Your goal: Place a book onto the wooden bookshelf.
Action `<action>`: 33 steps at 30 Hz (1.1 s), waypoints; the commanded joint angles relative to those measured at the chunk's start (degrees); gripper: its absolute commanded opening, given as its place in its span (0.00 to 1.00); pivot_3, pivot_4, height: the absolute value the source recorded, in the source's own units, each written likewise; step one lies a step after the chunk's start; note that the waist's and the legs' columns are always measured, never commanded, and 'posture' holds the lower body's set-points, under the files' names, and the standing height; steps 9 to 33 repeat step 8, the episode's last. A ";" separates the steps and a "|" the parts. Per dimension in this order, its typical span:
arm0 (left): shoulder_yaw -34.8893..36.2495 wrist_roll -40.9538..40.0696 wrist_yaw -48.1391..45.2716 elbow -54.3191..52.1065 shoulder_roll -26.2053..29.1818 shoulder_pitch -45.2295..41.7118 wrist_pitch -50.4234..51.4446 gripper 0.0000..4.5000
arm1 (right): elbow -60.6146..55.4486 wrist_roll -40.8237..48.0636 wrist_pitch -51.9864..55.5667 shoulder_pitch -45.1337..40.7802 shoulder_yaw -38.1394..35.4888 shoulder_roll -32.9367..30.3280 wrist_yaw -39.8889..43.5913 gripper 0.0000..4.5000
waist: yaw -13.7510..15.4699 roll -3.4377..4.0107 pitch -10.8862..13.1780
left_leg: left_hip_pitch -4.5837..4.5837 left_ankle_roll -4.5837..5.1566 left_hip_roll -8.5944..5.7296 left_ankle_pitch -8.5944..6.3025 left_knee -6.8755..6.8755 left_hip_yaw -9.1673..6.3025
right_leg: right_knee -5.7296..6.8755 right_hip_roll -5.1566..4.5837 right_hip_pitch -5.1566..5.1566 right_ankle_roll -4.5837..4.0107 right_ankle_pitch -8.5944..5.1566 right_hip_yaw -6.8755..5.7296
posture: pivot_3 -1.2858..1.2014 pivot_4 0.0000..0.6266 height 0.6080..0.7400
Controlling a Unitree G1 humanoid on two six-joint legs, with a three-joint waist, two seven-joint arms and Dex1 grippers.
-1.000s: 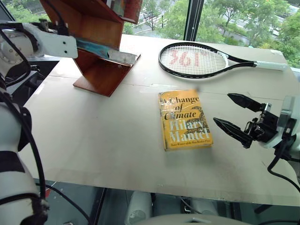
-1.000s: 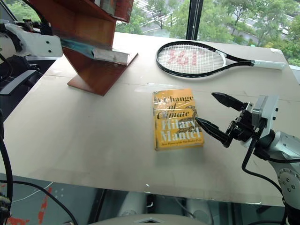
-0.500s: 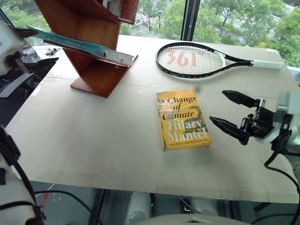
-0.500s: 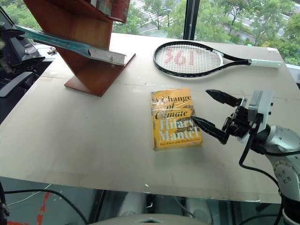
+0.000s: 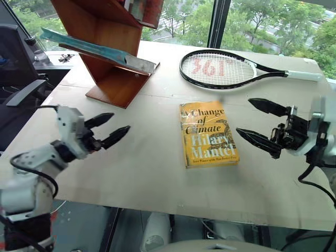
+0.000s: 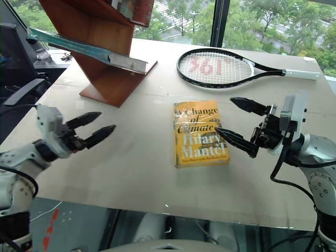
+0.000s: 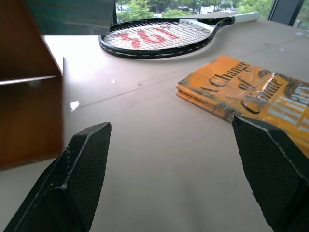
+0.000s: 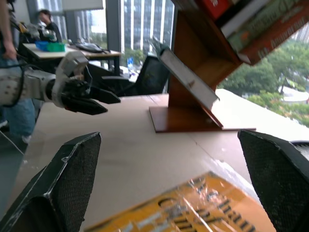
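The thin teal book point(image 5: 97, 50) lies on a slanted board of the reddish-brown wooden bookshelf point(image 5: 107, 89) at the table's far left, with one end sticking out past the board; the right wrist view also catches this book point(image 8: 186, 77). Nothing grips it. My left gripper point(image 5: 119, 122) hovers open and empty over the table's near left, well in front of the shelf. Beside the yellow book, on its right, my right gripper point(image 5: 244, 116) is open and empty.
A yellow book point(image 5: 208, 134) titled "A Change of Climate" lies flat mid-table. A tennis racket point(image 5: 226, 68) lies at the back. More books point(image 8: 241, 21) stand in the shelf's upper part. Off the table's left edge are an office chair point(image 5: 23, 92) and a desk.
My left gripper has let go of the teal book and pulled back from the shelf to the table's near left. The book stays on the slanted board. The right gripper has kept still.
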 commanded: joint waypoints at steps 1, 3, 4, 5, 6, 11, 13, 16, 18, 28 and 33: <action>-1.80 1.66 1.11 -1.59 -0.25 4.23 -0.48 0.91 | -0.34 -3.54 -2.02 6.77 -6.64 -1.87 0.88 1.00 | -0.03 0.05 0.00 | 0.02 0.00 -0.01 0.00 0.00 0.04 | -0.01 0.00 0.00 0.00 0.00 0.05 | 0.52 0.24 1.00; -2.35 3.50 -0.14 -0.55 1.02 7.16 -2.32 0.91 | 0.16 -5.11 -2.80 11.67 -9.77 -2.59 1.86 1.00 | -0.12 0.06 0.00 | -0.02 0.00 0.00 0.00 -0.03 0.05 | -0.04 0.06 -0.03 -0.01 -0.01 0.07 | 0.52 0.24 1.00; -1.45 3.55 -1.10 0.64 1.91 8.72 -2.34 0.91 | 0.94 -7.32 -3.79 15.51 -12.01 -3.03 2.90 1.00 | -0.11 0.06 -0.01 | -0.01 0.00 0.01 0.00 -0.04 0.05 | -0.04 0.07 -0.03 -0.01 -0.01 0.06 | 0.52 0.24 1.00; -0.48 3.63 -2.70 2.00 3.15 10.19 -2.65 0.91 | 1.60 -8.77 -4.60 19.49 -14.54 -3.26 4.45 1.00 | -0.08 0.07 -0.02 | 0.00 0.00 0.02 0.00 -0.04 0.05 | -0.04 0.09 -0.03 -0.02 -0.02 0.06 | 0.52 0.24 1.00; 0.23 3.39 -3.72 2.86 4.04 11.21 -2.62 0.91 | 2.20 -9.60 -5.21 22.48 -16.49 -3.44 5.55 1.00 | -0.08 0.10 -0.04 | 0.03 0.00 0.04 -0.01 -0.05 0.03 | -0.07 0.12 -0.01 -0.04 -0.03 0.06 | 0.52 0.24 1.00; 0.61 2.77 -5.43 3.51 5.50 12.22 -2.74 0.91 | 3.90 -11.52 -7.07 25.84 -18.63 -3.45 6.59 1.00 | -0.06 0.16 -0.08 | 0.05 0.01 0.05 -0.01 -0.08 0.05 | -0.09 0.10 -0.02 -0.20 -0.12 0.08 | 0.52 0.24 1.00; 0.61 2.77 -5.43 3.51 5.50 12.22 -2.74 0.91 | 3.90 -11.52 -7.07 25.84 -18.63 -3.45 6.59 1.00 | -0.06 0.16 -0.08 | 0.05 0.01 0.05 -0.01 -0.08 0.05 | -0.09 0.10 -0.02 -0.20 -0.12 0.08 | 0.52 0.24 1.00; 0.61 2.77 -5.43 3.51 5.50 12.22 -2.74 0.91 | 3.90 -11.52 -7.07 25.84 -18.63 -3.45 6.59 1.00 | -0.06 0.16 -0.08 | 0.05 0.01 0.05 -0.01 -0.08 0.05 | -0.09 0.10 -0.02 -0.20 -0.12 0.08 | 0.52 0.24 1.00; 0.61 2.77 -5.43 3.51 5.50 12.22 -2.74 0.91 | 3.90 -11.52 -7.07 25.84 -18.63 -3.45 6.59 1.00 | -0.06 0.16 -0.08 | 0.05 0.01 0.05 -0.01 -0.08 0.05 | -0.09 0.10 -0.02 -0.20 -0.12 0.08 | 0.52 0.24 1.00; 0.61 2.77 -5.43 3.51 5.50 12.22 -2.74 0.91 | 3.90 -11.52 -7.07 25.84 -18.63 -3.45 6.59 1.00 | -0.06 0.16 -0.08 | 0.05 0.01 0.05 -0.01 -0.08 0.05 | -0.09 0.10 -0.02 -0.20 -0.12 0.08 | 0.52 0.24 1.00; 0.61 2.77 -5.43 3.51 5.50 12.22 -2.74 0.91 | 3.90 -11.52 -7.07 25.84 -18.63 -3.45 6.59 1.00 | -0.06 0.16 -0.08 | 0.05 0.01 0.05 -0.01 -0.08 0.05 | -0.09 0.10 -0.02 -0.20 -0.12 0.08 | 0.52 0.24 1.00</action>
